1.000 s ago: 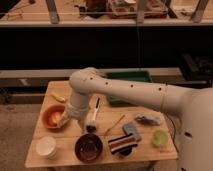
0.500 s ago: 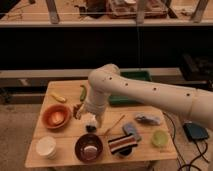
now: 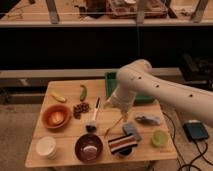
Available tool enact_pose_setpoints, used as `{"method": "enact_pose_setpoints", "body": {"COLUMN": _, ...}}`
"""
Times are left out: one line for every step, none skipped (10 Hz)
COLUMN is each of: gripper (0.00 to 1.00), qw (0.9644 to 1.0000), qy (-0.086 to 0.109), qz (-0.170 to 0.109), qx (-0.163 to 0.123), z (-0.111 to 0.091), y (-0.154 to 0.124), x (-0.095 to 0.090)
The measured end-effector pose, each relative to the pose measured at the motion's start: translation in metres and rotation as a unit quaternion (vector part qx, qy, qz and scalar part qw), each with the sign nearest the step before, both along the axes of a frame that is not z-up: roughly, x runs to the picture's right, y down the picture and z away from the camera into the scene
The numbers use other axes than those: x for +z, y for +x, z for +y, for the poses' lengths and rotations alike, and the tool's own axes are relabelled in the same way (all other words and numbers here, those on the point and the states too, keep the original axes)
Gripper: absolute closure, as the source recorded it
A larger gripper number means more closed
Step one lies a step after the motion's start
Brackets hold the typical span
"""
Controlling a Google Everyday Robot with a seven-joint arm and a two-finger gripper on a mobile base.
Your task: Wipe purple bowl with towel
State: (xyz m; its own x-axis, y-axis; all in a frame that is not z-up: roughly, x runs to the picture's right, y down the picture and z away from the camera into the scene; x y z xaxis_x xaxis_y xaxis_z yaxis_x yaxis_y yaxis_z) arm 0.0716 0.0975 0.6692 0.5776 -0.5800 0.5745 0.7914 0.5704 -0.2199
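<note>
The purple bowl (image 3: 89, 147) stands at the table's front edge, dark with a pale centre. The towel (image 3: 148, 119), a small grey-blue rag, lies crumpled at the right side of the table. My white arm reaches in from the right. Its gripper (image 3: 116, 104) hangs above the middle of the table, pointing down, open with nothing in it. It is left of the towel and behind and to the right of the bowl, touching neither.
On the wooden table (image 3: 67, 131) are an orange bowl (image 3: 56, 116), a white cup (image 3: 46, 147), a brush (image 3: 93, 118), a striped cloth (image 3: 122, 144), a blue pad (image 3: 131, 131), a pale-green cup (image 3: 159, 137) and a green tray (image 3: 111, 80). A banana (image 3: 58, 97) lies at the back left.
My arm has swung to the right, from over the orange bowl to over the table's middle. Nothing on the table has moved.
</note>
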Motion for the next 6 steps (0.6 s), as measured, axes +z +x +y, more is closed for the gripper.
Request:
{"method": "enact_pose_setpoints", "body": {"gripper": 0.34, "qw": 0.9999, "qy": 0.0, "qz": 0.011, "qx": 0.006, "z": -0.0015, "y": 0.0135, "x": 0.0006}}
{"method": "enact_pose_setpoints", "body": {"gripper": 0.34, "qw": 0.9999, "qy": 0.001, "qz": 0.01, "qx": 0.006, "z": -0.0017, "y": 0.0119, "x": 0.0007}}
{"method": "enact_pose_setpoints", "body": {"gripper": 0.34, "qw": 0.9999, "qy": 0.001, "qz": 0.009, "qx": 0.005, "z": -0.002, "y": 0.0106, "x": 0.0008}}
{"method": "enact_pose_setpoints", "body": {"gripper": 0.34, "qw": 0.9999, "qy": 0.001, "qz": 0.01, "qx": 0.006, "z": -0.0018, "y": 0.0119, "x": 0.0006}}
{"method": "enact_pose_setpoints", "body": {"gripper": 0.34, "qw": 0.9999, "qy": 0.001, "qz": 0.01, "qx": 0.006, "z": -0.0018, "y": 0.0117, "x": 0.0006}}
{"method": "enact_pose_setpoints", "body": {"gripper": 0.34, "qw": 1.0, "qy": 0.001, "qz": 0.008, "qx": 0.005, "z": -0.0021, "y": 0.0099, "x": 0.0008}}
